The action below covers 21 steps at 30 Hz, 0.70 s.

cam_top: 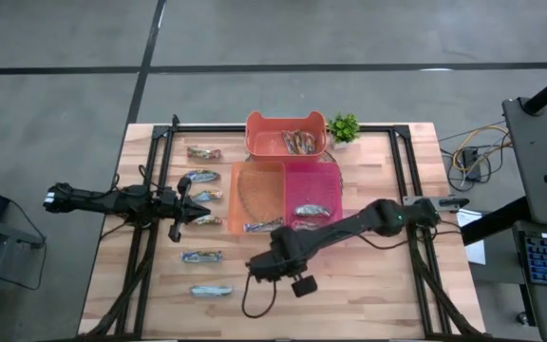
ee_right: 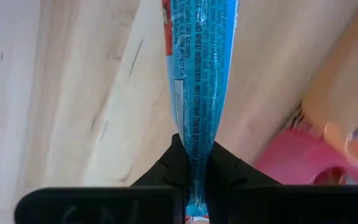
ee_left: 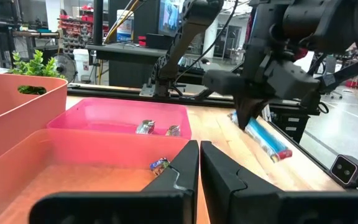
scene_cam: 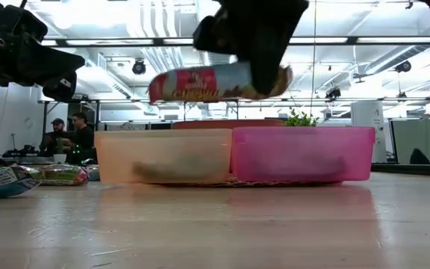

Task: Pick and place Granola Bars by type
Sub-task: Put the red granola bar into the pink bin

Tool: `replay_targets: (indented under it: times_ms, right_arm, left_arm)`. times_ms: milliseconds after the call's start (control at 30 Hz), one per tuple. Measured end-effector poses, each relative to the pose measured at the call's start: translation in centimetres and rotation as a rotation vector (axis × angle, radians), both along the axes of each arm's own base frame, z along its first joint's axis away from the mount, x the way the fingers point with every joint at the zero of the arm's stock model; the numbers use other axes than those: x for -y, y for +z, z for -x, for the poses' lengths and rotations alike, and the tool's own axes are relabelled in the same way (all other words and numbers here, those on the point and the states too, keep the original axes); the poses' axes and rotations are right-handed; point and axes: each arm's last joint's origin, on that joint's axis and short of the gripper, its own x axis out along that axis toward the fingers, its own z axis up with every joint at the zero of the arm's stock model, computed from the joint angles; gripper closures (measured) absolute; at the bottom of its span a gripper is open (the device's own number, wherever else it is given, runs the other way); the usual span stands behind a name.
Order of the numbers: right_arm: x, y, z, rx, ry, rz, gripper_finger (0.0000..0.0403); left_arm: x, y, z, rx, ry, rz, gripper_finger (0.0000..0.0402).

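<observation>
Clamped on a blue granola bar (ee_right: 199, 74), our right gripper (ee_right: 194, 163) hangs above the table (cam_top: 368, 294), near the front edge of the orange bin (cam_top: 257, 190), with the bar lifted clear of the wood. In the low view we see that bar (scene_cam: 215, 82) held roughly level in the air, in front of the orange and pink bins.

Our left gripper (ee_left: 199, 163) waits with its fingers pressed together and nothing between them, toward the table's left side, pointing at the bins.

We count a column of loose bars (cam_top: 203, 176) on the left half of the table, running from near the far edge down toward the front edge. Two bars lie in the pink bin (cam_top: 326, 173), and several lie in the coral bin (cam_top: 254, 128) at the far edge, beside a small green plant (cam_top: 344, 125).
</observation>
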Motion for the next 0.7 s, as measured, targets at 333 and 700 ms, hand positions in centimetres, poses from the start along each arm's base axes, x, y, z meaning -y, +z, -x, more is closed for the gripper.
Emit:
replay_targets:
  times_ms: [333,700]
  right_arm:
    - [-1.6,0.4,2.0,-0.023,-0.075,0.020,0.0386]
    - [0.7,1.7,7.4,0.008,-0.112,0.041,0.0392]
  left_arm:
    - [0.0,0.0,0.0,0.000,0.000,0.000,0.0401]
    - [0.0,0.0,0.0,0.000,0.000,0.000,0.0401]
